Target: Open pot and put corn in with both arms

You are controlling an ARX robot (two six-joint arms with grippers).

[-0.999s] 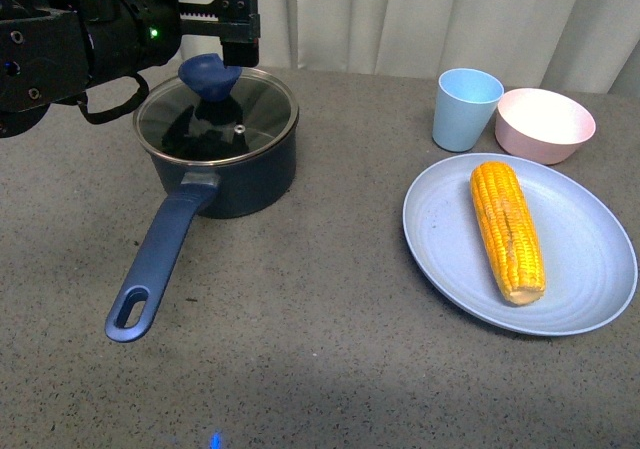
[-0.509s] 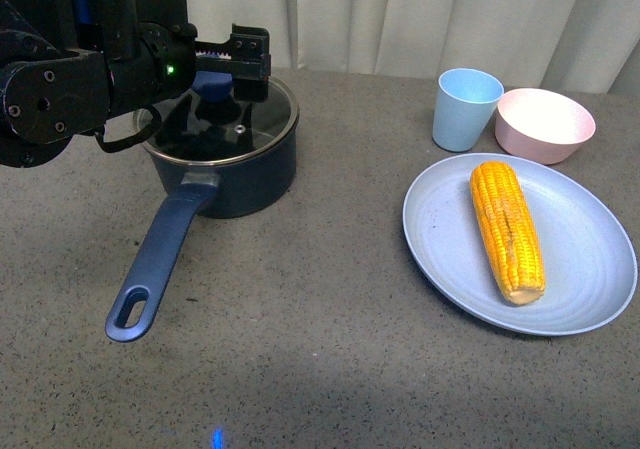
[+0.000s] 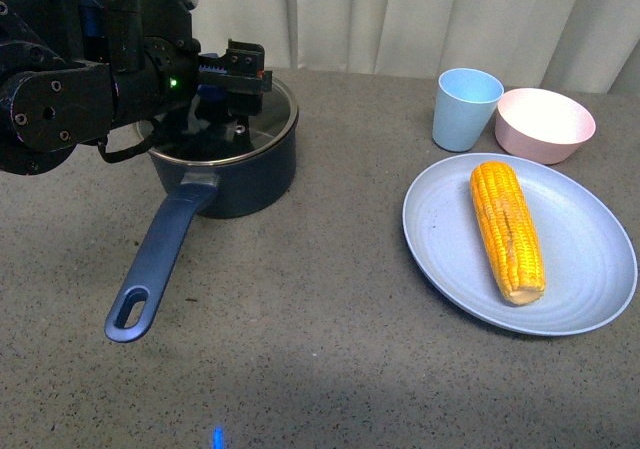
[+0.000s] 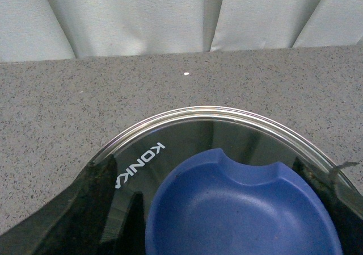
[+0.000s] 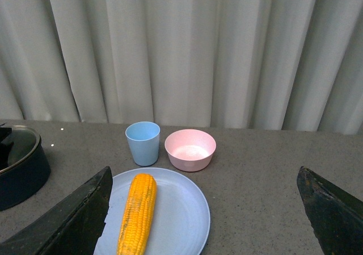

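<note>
The dark navy pot (image 3: 250,174) stands at the table's left with its glass lid (image 3: 262,121) on and its long blue handle (image 3: 160,254) pointing toward me. My left gripper (image 3: 228,87) is open, low over the lid. In the left wrist view its fingers (image 4: 68,221) stand on either side of the blue lid knob (image 4: 244,209), and whether they touch it cannot be told. The corn (image 3: 508,231) lies on a light blue plate (image 3: 440,229) at the right. My right gripper (image 5: 207,209) hangs open above the table, with the corn (image 5: 137,212) near one finger; it is out of the front view.
A light blue cup (image 3: 465,109) and a pink bowl (image 3: 545,124) stand behind the plate. A pale curtain closes off the far edge of the table. The left arm's black body (image 3: 80,79) looms over the pot's left side.
My left gripper has come down and toward the lid's middle. The blue knob, plainly visible a second ago in the front view, now sits hidden between the fingers. Pot and corn have not moved.
</note>
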